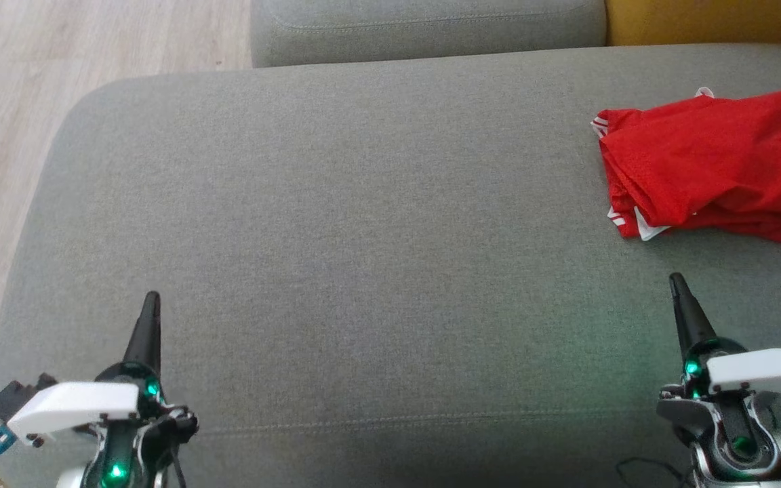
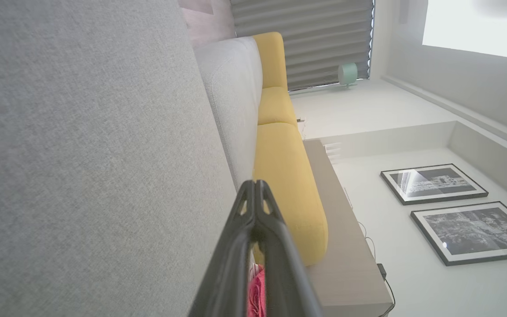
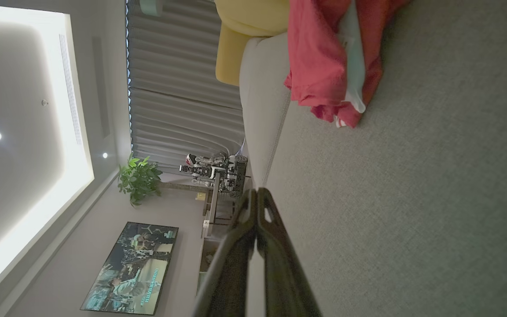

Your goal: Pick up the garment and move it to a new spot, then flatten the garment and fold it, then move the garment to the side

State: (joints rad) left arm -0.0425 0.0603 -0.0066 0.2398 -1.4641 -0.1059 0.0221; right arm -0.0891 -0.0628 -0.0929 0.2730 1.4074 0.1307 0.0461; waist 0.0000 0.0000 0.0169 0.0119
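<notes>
grey sofa seat (image 1: 363, 237) is spread across the head view, with pale wooden floor (image 1: 58, 47) seen at the left and a yellow cushion (image 1: 709, 20) at the far right corner. the garment (image 1: 702, 166) is laid at the far right of the seat, near its back edge, well apart from both claws. this placing is judged to be deliberate: the middle of the seat is left bare and the cloth is set off to the side, which fits the last step of the task.

the left claw (image 1: 151, 298) is seen at the lower left and the right claw (image 1: 676, 279) at the lower right, each pointed up the view. in both wrist views the 2 fingers are pressed together to 1 tip, and nothing is held. they are judged to be parked clear of the cloth so that the fold is not disturbed.

the garment is bright red, thin and slightly glossy, and is folded into a rough rectangle of several layers. white trim (image 1: 648, 230) is shown at its near left corner and along its upper left edge. the layers are loosely stacked and the edges are not squared. it is judged to be soft and likely to slump open if lifted by 1 corner.
</notes>
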